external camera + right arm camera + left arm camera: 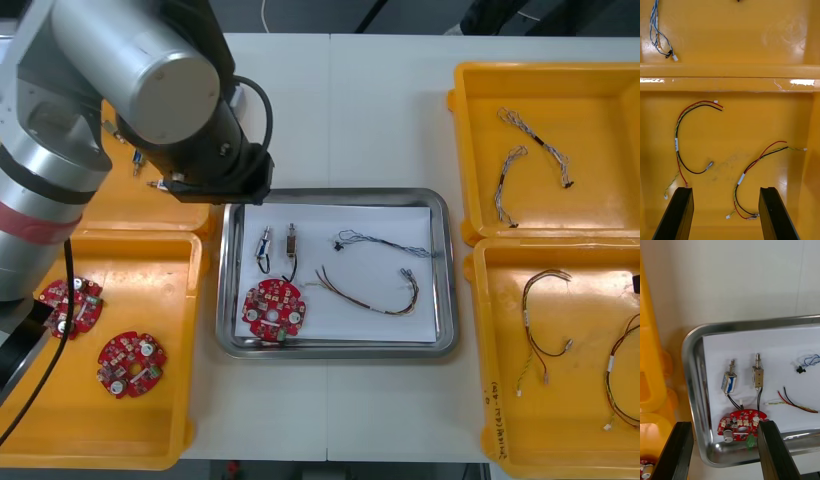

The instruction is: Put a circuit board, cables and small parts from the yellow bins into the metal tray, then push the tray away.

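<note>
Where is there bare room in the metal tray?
Bare white lies along the tray's far edge, beyond the small metal parts and blue-and-white cable, and in its near right corner, beside the red-and-yellow cable. Crowded at left: parts, circuit board, left pincer above; right pincer over a yellow bin.

Front view: overhead, steep down on the table [380,110], whole layout in shot. The left arm [120,90] blocks 10 o'clock. Left wrist view: close over the metal tray [690,352], slanting across it toward bare table beyond. It shares the tray's 9 o'clock end and the circuit board [738,423] with front. Right wrist view: close, down into the yellow bins [752,127], which sit at 2 to 4 o'clock in front.
</note>
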Action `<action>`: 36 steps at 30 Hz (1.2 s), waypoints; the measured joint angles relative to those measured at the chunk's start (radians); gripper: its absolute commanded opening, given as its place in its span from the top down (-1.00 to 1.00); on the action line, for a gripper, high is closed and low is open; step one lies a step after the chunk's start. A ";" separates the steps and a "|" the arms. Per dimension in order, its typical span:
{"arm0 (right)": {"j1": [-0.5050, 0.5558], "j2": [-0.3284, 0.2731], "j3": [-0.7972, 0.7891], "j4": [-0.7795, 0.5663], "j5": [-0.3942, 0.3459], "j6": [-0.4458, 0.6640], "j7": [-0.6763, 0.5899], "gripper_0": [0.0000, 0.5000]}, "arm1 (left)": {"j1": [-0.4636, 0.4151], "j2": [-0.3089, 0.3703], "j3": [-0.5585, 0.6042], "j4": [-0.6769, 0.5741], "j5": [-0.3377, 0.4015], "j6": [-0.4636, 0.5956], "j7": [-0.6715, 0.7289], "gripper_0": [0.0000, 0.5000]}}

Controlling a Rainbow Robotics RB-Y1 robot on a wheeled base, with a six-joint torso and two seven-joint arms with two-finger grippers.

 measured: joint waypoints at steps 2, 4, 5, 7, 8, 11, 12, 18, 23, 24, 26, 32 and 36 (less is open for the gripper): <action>0.000 0.000 0.000 0.000 0.003 0.000 -0.013 -1.00 | 0.004 0.025 0.020 -0.021 0.005 0.001 0.000 -1.00; 0.000 0.000 0.000 0.000 0.006 0.000 -0.013 -1.00 | 0.015 0.052 0.039 -0.046 0.010 0.001 0.000 -1.00; 0.001 0.000 0.000 0.000 0.007 0.000 -0.013 -1.00 | 0.023 0.066 0.049 -0.059 0.014 0.001 0.000 -1.00; 0.001 0.000 0.000 0.000 0.011 0.000 -0.013 -1.00 | 0.044 0.095 0.075 -0.078 0.025 0.001 0.000 -1.00; 0.001 0.000 0.000 0.000 0.013 0.000 -0.013 -1.00 | 0.055 0.110 0.089 -0.086 0.033 0.002 0.000 -1.00; 0.002 0.000 0.000 -0.001 0.013 0.000 -0.013 -1.00 | 0.089 0.151 0.134 -0.102 0.056 0.002 -0.001 -1.00; 0.002 0.000 0.001 -0.001 0.013 0.000 -0.013 -1.00 | 0.099 0.165 0.150 -0.105 0.065 0.002 -0.001 -1.00; -0.001 -0.001 0.012 -0.001 0.008 0.000 -0.013 -1.00 | 0.153 0.226 0.243 -0.131 0.103 0.002 -0.002 -1.00; -0.019 -0.004 0.045 -0.004 -0.014 0.000 -0.013 -1.00 | 0.212 0.261 0.306 -0.169 0.121 0.002 -0.003 -1.00; -0.027 -0.005 0.056 -0.005 -0.019 0.000 -0.013 -1.00 | 0.226 0.268 0.317 -0.177 0.125 0.002 -0.003 -1.00; -0.048 -0.009 0.082 -0.010 -0.030 0.000 -0.013 -1.00 | 0.257 0.282 0.340 -0.196 0.136 0.002 -0.005 -1.00; -0.124 -0.031 0.182 -0.012 -0.088 0.000 -0.013 -1.00 | 0.360 0.314 0.419 -0.269 0.159 0.002 -0.035 -1.00; -0.180 -0.045 0.251 -0.013 -0.135 0.000 -0.013 -1.00 | 0.416 0.333 0.461 -0.308 0.168 0.002 -0.035 -1.00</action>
